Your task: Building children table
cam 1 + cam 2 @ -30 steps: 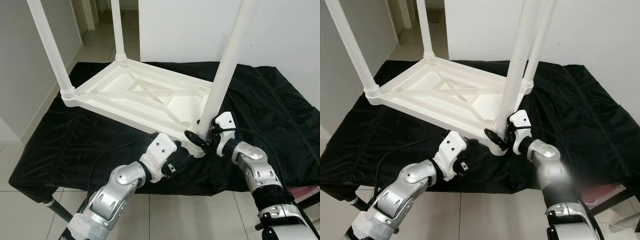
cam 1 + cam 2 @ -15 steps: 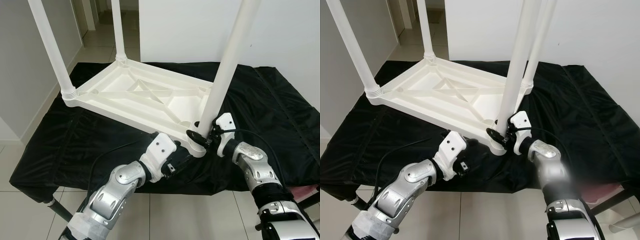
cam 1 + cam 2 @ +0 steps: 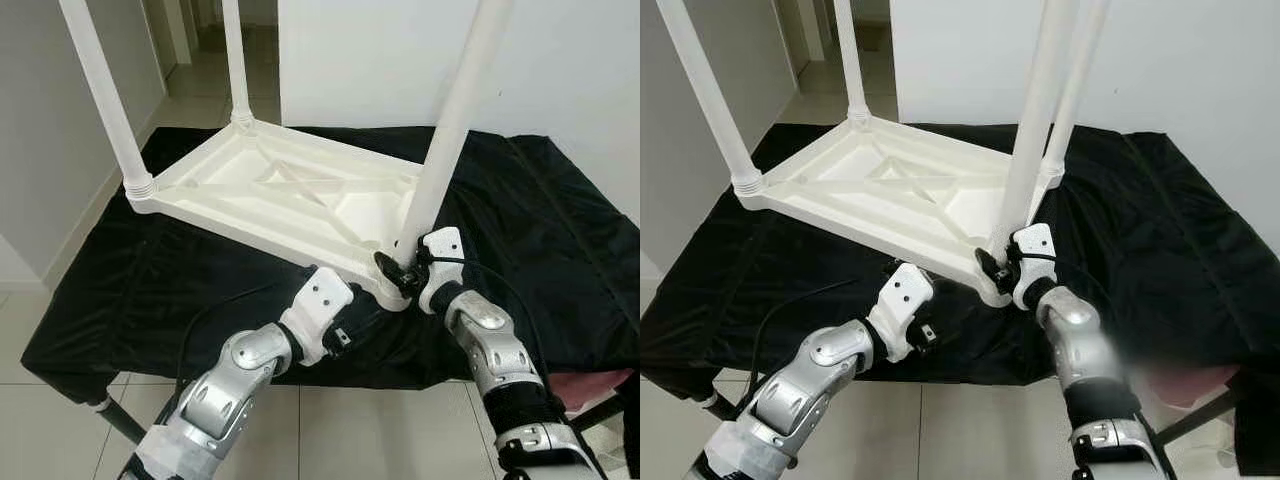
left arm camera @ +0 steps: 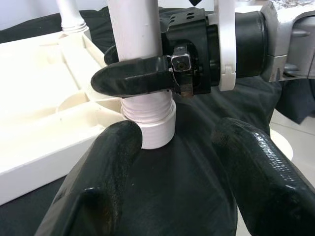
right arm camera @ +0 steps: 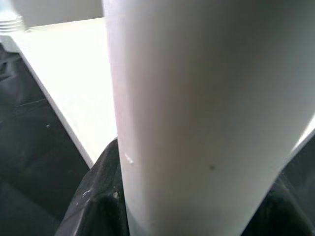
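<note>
A white plastic table [image 3: 270,190] lies upside down on a black cloth, with its legs pointing up. My right gripper [image 3: 400,272] is shut around the base of the near right leg [image 3: 445,150], just above its threaded collar [image 4: 150,120] at the table's corner. In the right wrist view that leg [image 5: 197,118] stands right against the camera. My left gripper [image 4: 172,187] is open, low at the cloth in front of the same corner. Its two fingers [image 4: 98,187] stop short of the collar without touching it.
The black cloth [image 3: 150,290] covers a low platform that ends just in front of my arms. Three other legs, such as the near left one [image 3: 105,100], stand upright. A white wall [image 3: 380,60] is behind, and tiled floor [image 3: 40,400] is to the left.
My right forearm has swung a little to the left, its wrist turning around the base of the leg. The left arm has held still.
</note>
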{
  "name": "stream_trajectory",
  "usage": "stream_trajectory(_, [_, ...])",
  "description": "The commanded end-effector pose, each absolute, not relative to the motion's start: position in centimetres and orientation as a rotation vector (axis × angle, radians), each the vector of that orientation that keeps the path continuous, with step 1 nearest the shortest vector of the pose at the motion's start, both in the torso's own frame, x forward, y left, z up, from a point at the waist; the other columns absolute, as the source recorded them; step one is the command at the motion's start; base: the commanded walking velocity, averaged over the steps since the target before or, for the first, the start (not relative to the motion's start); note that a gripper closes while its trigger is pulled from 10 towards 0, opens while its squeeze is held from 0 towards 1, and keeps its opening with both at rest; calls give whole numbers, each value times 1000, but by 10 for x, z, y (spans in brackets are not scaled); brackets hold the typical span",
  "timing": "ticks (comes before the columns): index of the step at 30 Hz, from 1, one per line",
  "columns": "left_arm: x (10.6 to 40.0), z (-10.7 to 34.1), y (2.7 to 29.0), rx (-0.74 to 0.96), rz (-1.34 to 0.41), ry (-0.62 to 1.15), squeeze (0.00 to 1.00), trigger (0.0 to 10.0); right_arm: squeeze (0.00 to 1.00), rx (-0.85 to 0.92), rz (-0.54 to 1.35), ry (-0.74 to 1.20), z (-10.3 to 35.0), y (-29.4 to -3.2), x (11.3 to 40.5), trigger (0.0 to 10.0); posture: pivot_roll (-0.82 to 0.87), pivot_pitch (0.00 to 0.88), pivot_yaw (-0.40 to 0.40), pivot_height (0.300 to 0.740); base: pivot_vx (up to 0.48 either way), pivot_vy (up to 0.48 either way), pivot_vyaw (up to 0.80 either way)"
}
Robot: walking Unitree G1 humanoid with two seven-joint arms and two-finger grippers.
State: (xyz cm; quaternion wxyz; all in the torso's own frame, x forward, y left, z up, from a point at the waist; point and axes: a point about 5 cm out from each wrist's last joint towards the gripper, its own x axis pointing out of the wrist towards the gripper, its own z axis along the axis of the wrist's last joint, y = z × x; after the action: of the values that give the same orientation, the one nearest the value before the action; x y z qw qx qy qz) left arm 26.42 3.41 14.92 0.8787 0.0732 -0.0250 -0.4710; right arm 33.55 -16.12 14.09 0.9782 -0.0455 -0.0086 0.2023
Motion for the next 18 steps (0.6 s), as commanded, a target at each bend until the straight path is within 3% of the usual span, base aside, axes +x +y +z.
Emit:
stream_trajectory(1, [263, 148, 35, 156, -1020, -44, 0, 10000, 0, -81, 341, 8, 137, -166, 334, 10000, -12, 27, 0, 740, 0, 0, 0])
stream_trajectory(4, [263, 148, 35, 156, -1021, -42, 0, 10000, 0, -73, 285, 19, 135, -164, 332, 10000, -10, 30, -5, 740, 0, 0, 0])
stream_trajectory(7, [262, 147, 34, 153, -1022, -40, 0, 10000, 0, -35, 110, 58, 128, -165, 328, 10000, -11, 29, -7, 740, 0, 0, 0])
stream_trajectory(11, [261, 146, 34, 153, -1022, -39, 0, 10000, 0, -32, 67, 72, 126, -165, 325, 10000, -11, 29, -7, 740, 0, 0, 0])
stream_trajectory(13, [261, 146, 33, 150, -1026, -39, 0, 10000, 0, 8, -45, 77, 120, -157, 318, 10000, -12, 22, -10, 740, 0, 0, 0])
stream_trajectory(18, [261, 146, 31, 149, -1030, -42, 0, 10000, 0, 48, -110, 70, 119, -139, 312, 10000, -14, 19, -9, 740, 0, 0, 0])
